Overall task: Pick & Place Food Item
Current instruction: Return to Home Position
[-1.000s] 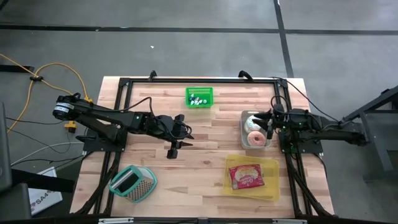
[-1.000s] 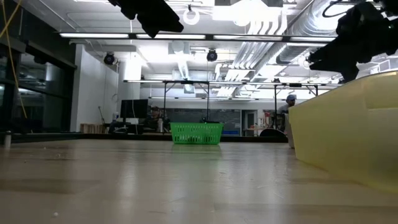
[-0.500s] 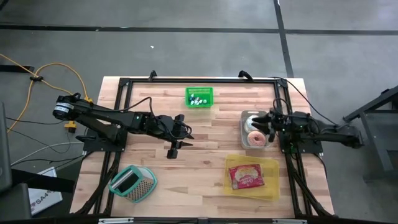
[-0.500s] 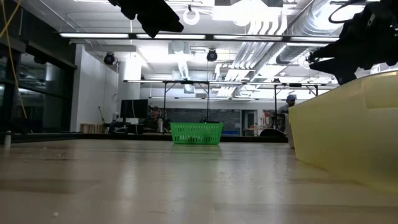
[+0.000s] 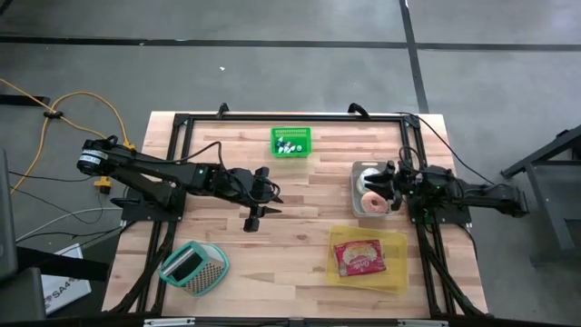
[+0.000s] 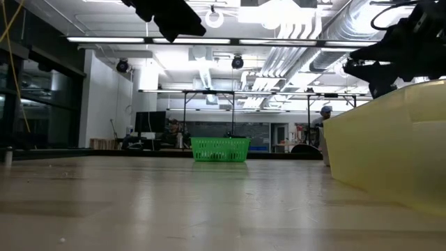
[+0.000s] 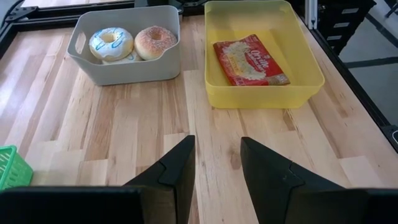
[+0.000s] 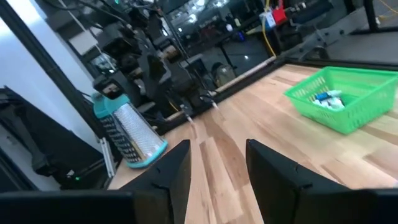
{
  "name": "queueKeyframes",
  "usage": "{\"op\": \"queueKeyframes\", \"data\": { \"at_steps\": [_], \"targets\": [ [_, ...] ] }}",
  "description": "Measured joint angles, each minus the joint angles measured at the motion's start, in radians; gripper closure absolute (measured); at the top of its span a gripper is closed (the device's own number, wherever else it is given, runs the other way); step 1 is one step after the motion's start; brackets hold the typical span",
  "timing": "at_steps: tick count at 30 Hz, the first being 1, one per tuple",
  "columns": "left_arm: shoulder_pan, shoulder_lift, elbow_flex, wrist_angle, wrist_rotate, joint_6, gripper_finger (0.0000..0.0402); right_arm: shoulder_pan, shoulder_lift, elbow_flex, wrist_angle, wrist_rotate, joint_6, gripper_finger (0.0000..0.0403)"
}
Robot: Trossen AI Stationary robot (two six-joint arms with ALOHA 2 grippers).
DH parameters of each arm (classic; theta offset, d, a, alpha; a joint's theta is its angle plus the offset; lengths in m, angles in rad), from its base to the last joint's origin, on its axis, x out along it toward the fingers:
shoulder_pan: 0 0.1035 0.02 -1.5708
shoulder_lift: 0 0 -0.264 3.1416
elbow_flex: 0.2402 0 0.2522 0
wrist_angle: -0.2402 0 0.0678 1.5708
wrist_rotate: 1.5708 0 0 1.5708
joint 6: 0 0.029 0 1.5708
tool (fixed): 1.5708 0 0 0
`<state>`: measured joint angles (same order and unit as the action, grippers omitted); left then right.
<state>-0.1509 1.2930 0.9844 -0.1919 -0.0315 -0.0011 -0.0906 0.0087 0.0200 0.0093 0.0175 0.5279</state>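
Note:
A grey bin (image 7: 127, 62) holds three donuts: one with white and blue icing (image 7: 111, 42), one partly under it, one sugared pink (image 7: 155, 40). Beside it a yellow tray (image 7: 311, 81) holds a red food packet (image 7: 250, 59). My left gripper (image 7: 217, 168) hovers open over the table's middle (image 5: 259, 215), pointing toward the bin and tray. My right gripper (image 8: 217, 168) is open with nothing between its fingers. It stands level above the grey bin (image 5: 356, 195) at the right (image 5: 381, 184), high up in the low view (image 6: 387, 63).
A green basket (image 5: 290, 143) with small items stands at the far middle of the table. A metal grater with a teal handle (image 5: 193, 266) lies at the near left. Black frame rails (image 5: 172, 163) run along the table's edges. Bare wood lies between the arms.
My right gripper has tipped up a little over the grey bin, from pointing slightly downward to pointing level across the table. Its fingers have stayed open.

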Motion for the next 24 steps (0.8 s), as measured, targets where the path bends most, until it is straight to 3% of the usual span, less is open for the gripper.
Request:
{"op": "queueKeyframes", "data": {
  "at_steps": [24],
  "targets": [
    [0.000,0.000,0.000,0.006,0.000,0.001,0.0279,0.000,-0.001,-0.013,0.007,-0.023,0.003,0.0263]
  ]
}}
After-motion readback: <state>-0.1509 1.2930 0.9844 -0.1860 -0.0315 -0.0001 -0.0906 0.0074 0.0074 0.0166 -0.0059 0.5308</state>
